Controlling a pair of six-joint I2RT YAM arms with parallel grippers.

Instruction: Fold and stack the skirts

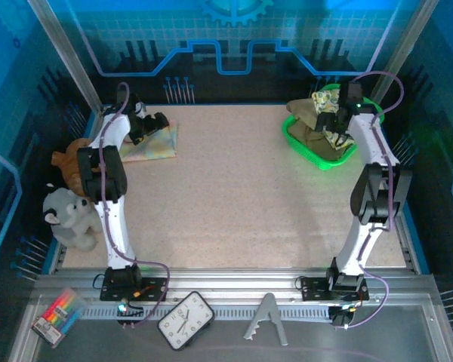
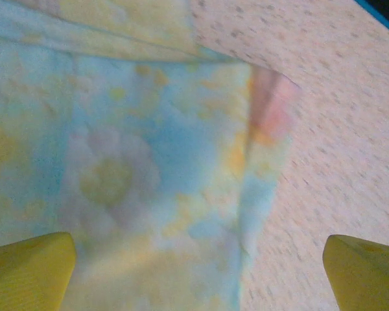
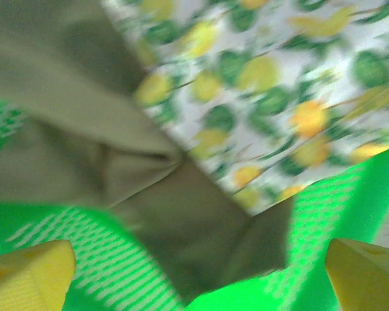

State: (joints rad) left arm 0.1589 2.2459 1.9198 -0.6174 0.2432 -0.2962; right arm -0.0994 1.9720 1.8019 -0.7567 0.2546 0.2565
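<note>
Pastel floral cloth, a folded skirt [image 1: 155, 145], lies at the far left corner of the table [image 1: 234, 196] under the left gripper [image 2: 198, 262], jaws wide and empty. At the far right corner the green basket [image 1: 303, 144] holds an olive skirt [image 3: 65, 110] and a lemon-print skirt [image 3: 279, 78] (both crumpled); the right gripper [image 3: 198, 272] hovers there, also wide.
</note>
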